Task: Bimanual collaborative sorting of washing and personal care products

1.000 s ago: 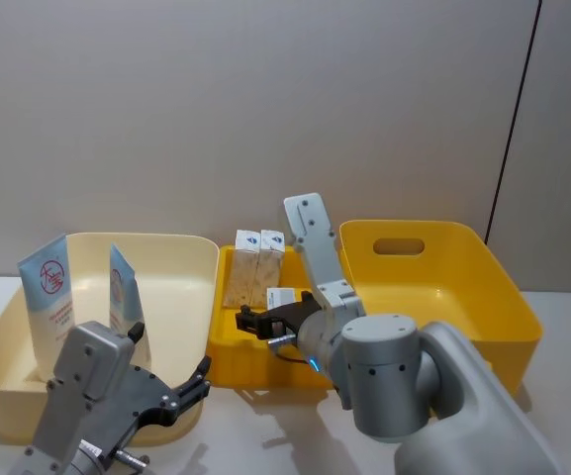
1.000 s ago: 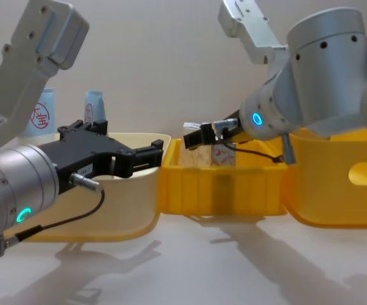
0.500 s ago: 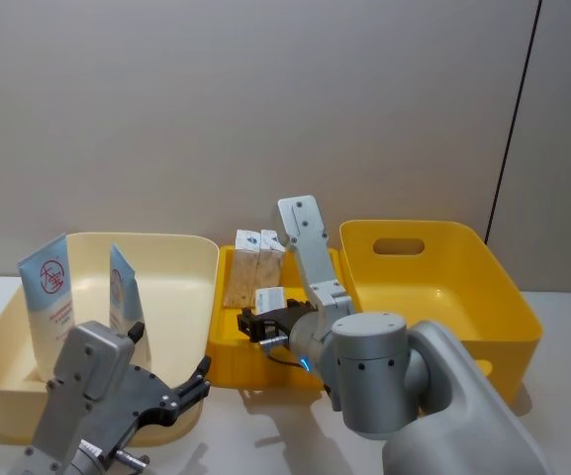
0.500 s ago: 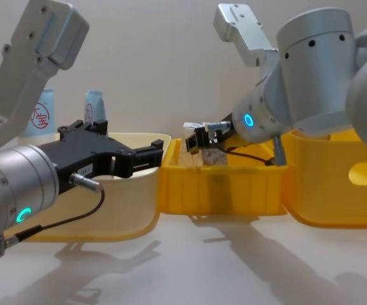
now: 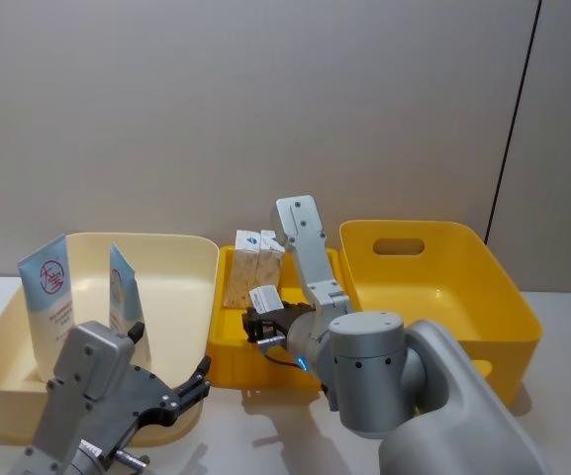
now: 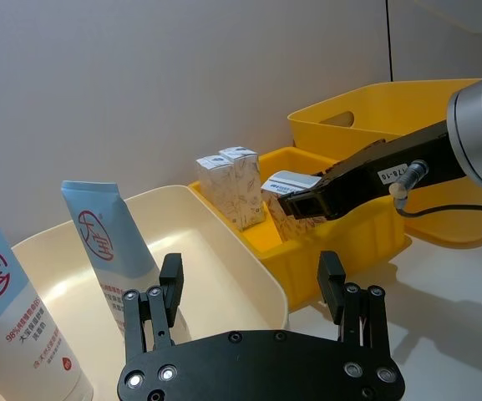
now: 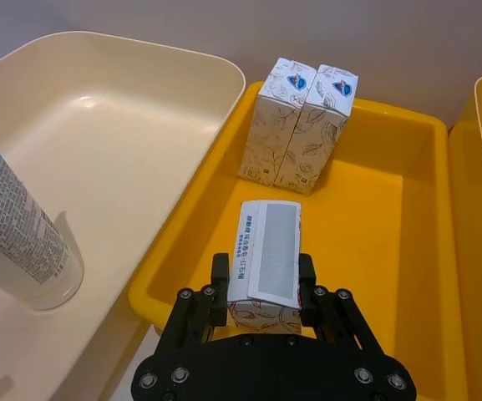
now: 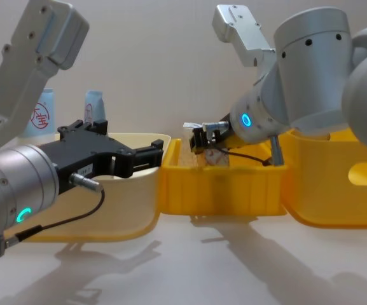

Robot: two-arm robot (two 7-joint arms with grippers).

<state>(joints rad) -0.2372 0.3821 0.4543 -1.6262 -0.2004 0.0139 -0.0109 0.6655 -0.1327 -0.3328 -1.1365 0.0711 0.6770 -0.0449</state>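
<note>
A pick is in hand: the right gripper [image 7: 263,284] clamps a cream carton [image 7: 270,246] in the small yellow tray's [image 8: 221,187] near end; lifting and carrying off should follow. Two more cartons [image 7: 278,134] stand at its far edge, two squeeze tubes [image 5: 49,297] in the cream bin [image 5: 181,267], beside whose near rim the left gripper [image 6: 251,280] hovers, wide open.

Likely a robot test lab: plain grey panelled wall [image 5: 216,99] far behind, bare pale tabletop [image 8: 189,273] near, plastic bins [image 5: 523,332] lined left to right.
</note>
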